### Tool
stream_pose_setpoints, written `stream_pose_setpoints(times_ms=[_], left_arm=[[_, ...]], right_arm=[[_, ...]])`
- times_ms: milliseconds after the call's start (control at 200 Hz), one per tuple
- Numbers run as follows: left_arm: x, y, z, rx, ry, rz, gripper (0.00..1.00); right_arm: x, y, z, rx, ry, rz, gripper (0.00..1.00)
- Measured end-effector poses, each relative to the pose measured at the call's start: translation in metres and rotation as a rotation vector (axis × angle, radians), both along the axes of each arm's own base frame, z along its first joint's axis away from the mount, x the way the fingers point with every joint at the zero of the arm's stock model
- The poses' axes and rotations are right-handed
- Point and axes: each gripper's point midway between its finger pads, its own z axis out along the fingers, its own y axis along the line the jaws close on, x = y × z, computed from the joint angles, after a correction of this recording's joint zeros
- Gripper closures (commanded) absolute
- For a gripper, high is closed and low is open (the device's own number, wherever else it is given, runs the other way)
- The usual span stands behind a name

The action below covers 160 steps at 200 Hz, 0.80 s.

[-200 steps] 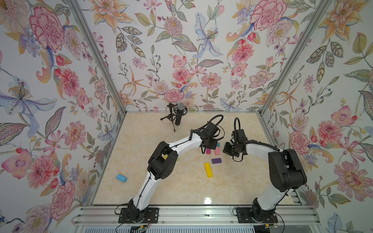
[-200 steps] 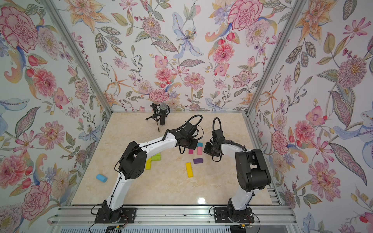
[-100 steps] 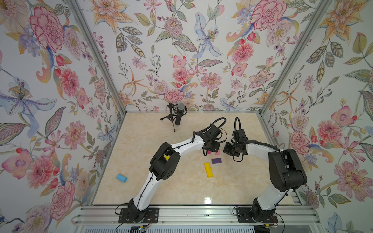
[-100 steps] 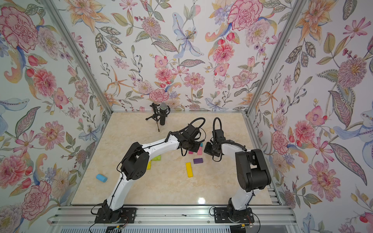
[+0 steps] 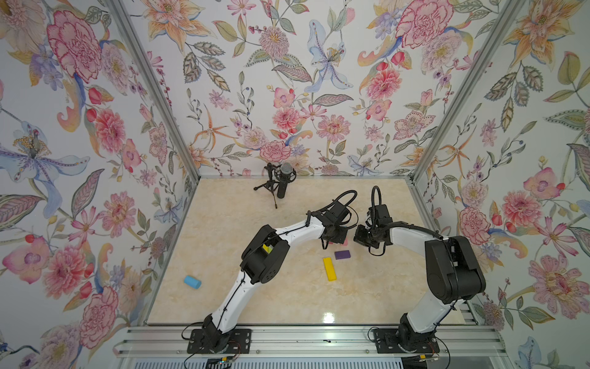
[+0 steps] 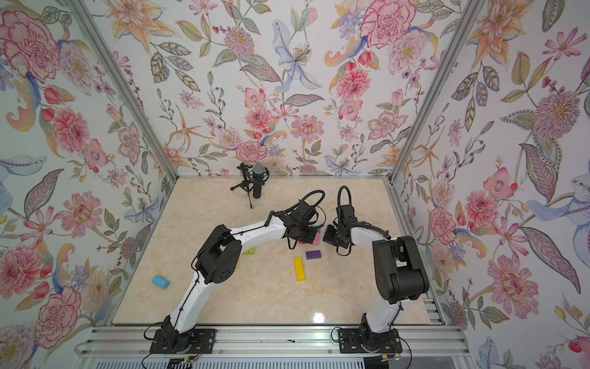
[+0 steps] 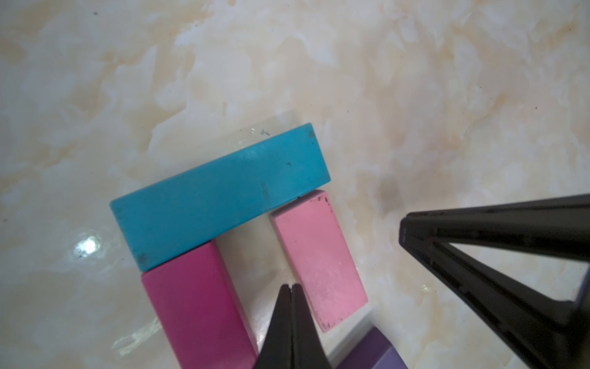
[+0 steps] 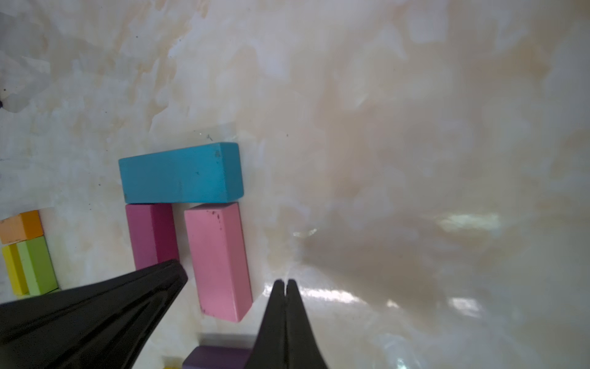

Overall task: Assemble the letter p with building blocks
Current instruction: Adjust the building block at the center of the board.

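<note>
So the building blocks so far: a flat teal rectangular block point(image 7: 220, 195) lies across the ends of a long magenta block point(image 7: 191, 303) and a pale pink block point(image 7: 319, 258), which sit side by side with a narrow gap, the pink one a bit skewed. A purple block point(image 5: 342, 254) lies just off their free ends and a long yellow block point(image 5: 329, 268) is near that. Orange point(image 8: 20, 226) and lime green point(image 8: 36, 265) blocks sit off to the magenta side. The left gripper point(image 7: 290, 287) is pinched closed with nothing in it, tip over the gap. The right gripper point(image 8: 285, 281) is closed and empty too, just beside the pink block's outer edge. All this except the orange and lime green blocks is right of the middle of the beige marble counter point(image 5: 223, 223), with a light blue rounded block point(image 5: 192, 282) well apart
</note>
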Motion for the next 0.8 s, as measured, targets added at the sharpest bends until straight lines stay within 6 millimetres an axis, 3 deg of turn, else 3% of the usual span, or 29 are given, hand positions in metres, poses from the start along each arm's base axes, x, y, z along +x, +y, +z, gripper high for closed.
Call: stream_pose_setpoints(times_ms=[801], left_arm=[[0.0028, -0.0028, -0.0045, 0.0, 0.003, 0.004, 1.0]], right_arm=[[0.0005, 0.0083, -0.0079, 0.041, 0.015, 0.022, 1.0]])
